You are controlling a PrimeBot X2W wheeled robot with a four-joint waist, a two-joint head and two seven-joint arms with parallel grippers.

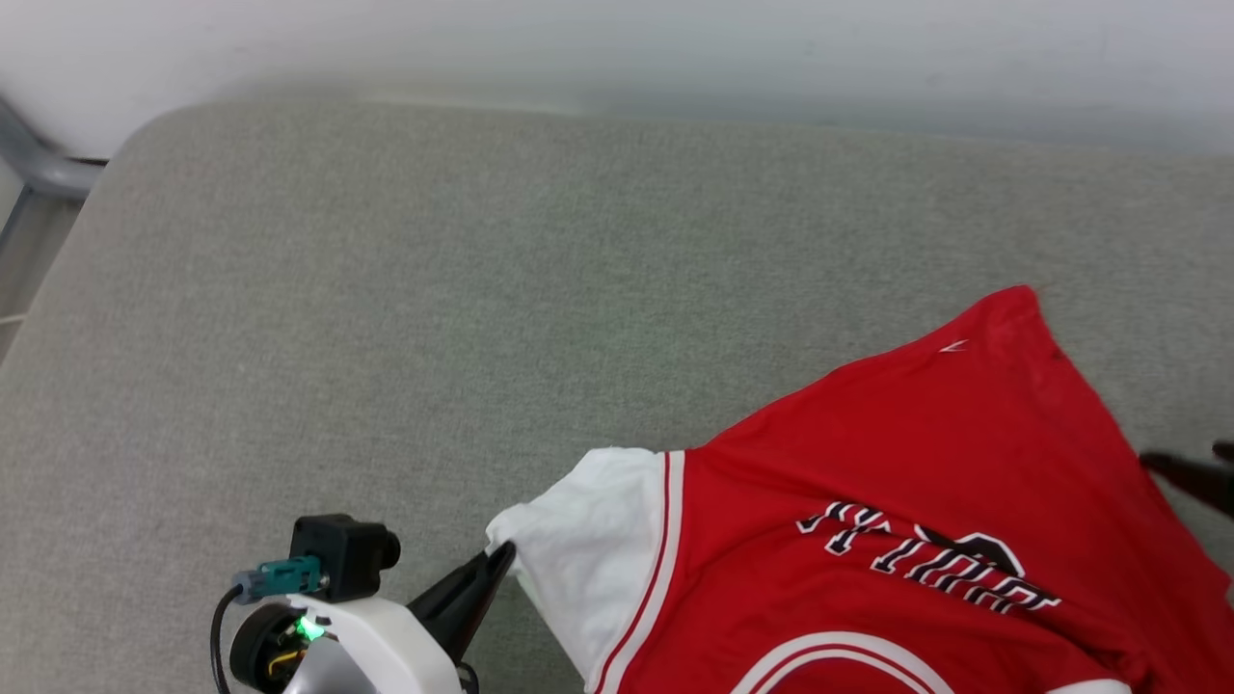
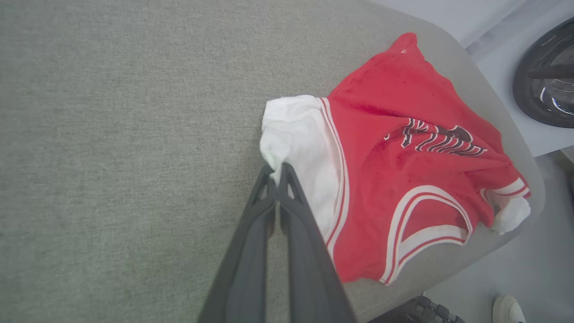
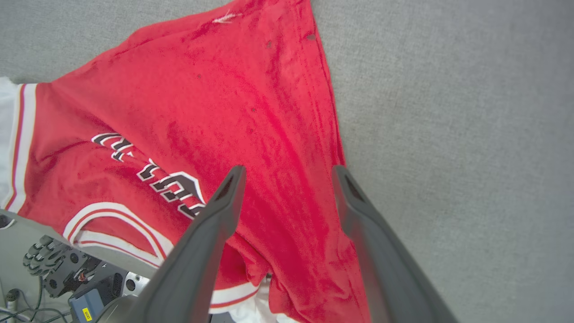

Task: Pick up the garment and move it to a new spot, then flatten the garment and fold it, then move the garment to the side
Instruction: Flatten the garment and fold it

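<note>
left tool is clamped shut on the white sleeve of the garment. right tool stands spread wide, gripping nothing, over the garment's red side edge. the garment lies lettering-up by the table's near right corner.
</note>
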